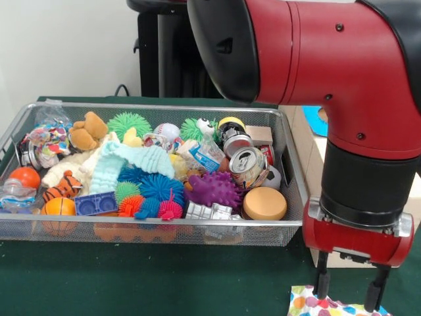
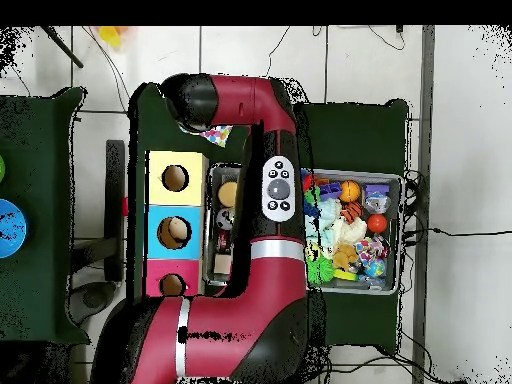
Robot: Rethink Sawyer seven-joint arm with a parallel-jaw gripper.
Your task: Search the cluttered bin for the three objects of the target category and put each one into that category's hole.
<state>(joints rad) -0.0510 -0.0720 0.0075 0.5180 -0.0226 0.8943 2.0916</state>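
My gripper (image 1: 347, 296) hangs low at the front right, outside the bin (image 1: 151, 106). Its fingers stand apart, open, just over a large white fabric piece with coloured dots (image 1: 312, 306) that lies on the green table. In the overhead view this fabric (image 2: 215, 133) peeks out beside the arm's end, just beyond the yellow-surround hole (image 2: 175, 178). A small dotted bundle (image 1: 45, 139) lies in the bin's far left corner; it also shows in the overhead view (image 2: 373, 266). The third dotted piece is hidden. The front view hides the yellow hole behind the arm.
The bin (image 2: 401, 232) holds spiky balls (image 1: 214, 189), a mint knitted cloth (image 1: 131, 161), a crushed can (image 1: 247, 164), a tan disc (image 1: 264, 203) and soft toys. The wood boxes stand beside it, with blue-surround (image 2: 175, 232) and red-surround (image 2: 172, 285) holes.
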